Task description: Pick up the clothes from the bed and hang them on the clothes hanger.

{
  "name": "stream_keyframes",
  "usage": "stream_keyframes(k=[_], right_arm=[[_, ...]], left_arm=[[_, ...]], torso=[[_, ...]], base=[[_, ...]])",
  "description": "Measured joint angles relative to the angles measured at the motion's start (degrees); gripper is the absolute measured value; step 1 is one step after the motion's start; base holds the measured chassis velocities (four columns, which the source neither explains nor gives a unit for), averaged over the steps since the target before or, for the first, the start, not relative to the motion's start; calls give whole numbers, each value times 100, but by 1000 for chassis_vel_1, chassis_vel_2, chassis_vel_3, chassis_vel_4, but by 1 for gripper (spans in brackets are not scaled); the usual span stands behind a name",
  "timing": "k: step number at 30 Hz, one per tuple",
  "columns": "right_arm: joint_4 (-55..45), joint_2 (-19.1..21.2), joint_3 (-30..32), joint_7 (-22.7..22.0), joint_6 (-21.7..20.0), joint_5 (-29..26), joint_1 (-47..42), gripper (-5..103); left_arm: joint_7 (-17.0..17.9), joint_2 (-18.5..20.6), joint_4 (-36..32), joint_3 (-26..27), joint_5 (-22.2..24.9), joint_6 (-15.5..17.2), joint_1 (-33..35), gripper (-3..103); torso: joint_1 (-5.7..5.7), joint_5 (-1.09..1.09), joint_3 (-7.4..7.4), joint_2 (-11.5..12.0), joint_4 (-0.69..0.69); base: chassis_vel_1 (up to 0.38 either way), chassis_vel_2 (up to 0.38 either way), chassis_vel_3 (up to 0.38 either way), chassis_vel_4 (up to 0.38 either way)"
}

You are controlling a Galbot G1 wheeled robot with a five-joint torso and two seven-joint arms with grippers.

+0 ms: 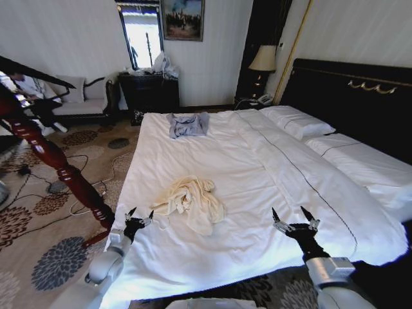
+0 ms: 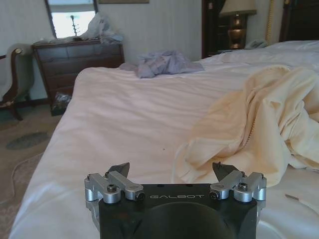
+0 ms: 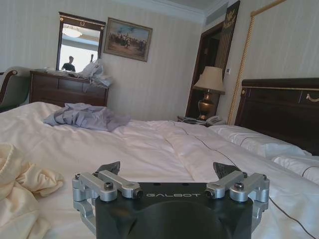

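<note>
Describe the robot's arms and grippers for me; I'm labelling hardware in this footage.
Both arms are smooth silver-grey segments ending in black wrists. The left gripper and right gripper each carry a black body printed GALBOT in grey letters, bare-metal silver linkages with dark bolts, and black pointed jaws. No loose cables show on either arm.

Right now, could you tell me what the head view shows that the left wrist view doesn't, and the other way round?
Head view alone: the dark red wooden post, the pillows, and the right gripper open over the bed's near side. Left wrist view alone: a close look at the garment's front edge. Both: the cream garment crumpled on the bed, the grey-blue garment, the dresser, and the left gripper, open beside the cream garment.
</note>
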State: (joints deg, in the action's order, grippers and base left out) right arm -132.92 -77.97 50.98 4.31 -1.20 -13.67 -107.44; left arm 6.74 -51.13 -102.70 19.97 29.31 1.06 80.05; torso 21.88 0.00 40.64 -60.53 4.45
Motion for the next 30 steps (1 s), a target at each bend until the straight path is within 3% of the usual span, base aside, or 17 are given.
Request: stream_keyframes(k=[12, 21, 24, 27, 30], right_arm=[[-20, -13, 46, -10, -8, -8, 2, 100], [-18, 11, 65, -17, -25, -22, 6, 100], [-7, 4, 31, -22, -25, -12, 14, 100], [-1, 6, 5, -27, -25, -1, 29, 100], [0, 13, 2, -29, -27, -2, 38, 100]], left_arm=[[1, -13, 521, -663, -73, 10, -639, 78], [4, -30, 681, -882, -133, -96, -977, 41], [7, -1, 684, -885, -143, -104, -941, 36], [7, 9, 683, -859, -156, -113, -840, 19], [4, 10, 668, -852, -215, -144, -786, 15]], torso=[[0, 0, -1, 0, -1], [0, 0, -1, 0, 1], [0, 1, -1, 0, 0], [0, 0, -1, 0, 0], [0, 0, -1, 0, -1]], base=[[0, 0, 0, 0], [0, 0, 0, 0], [0, 0, 0, 0], [0, 0, 0, 0], [0, 0, 0, 0]])
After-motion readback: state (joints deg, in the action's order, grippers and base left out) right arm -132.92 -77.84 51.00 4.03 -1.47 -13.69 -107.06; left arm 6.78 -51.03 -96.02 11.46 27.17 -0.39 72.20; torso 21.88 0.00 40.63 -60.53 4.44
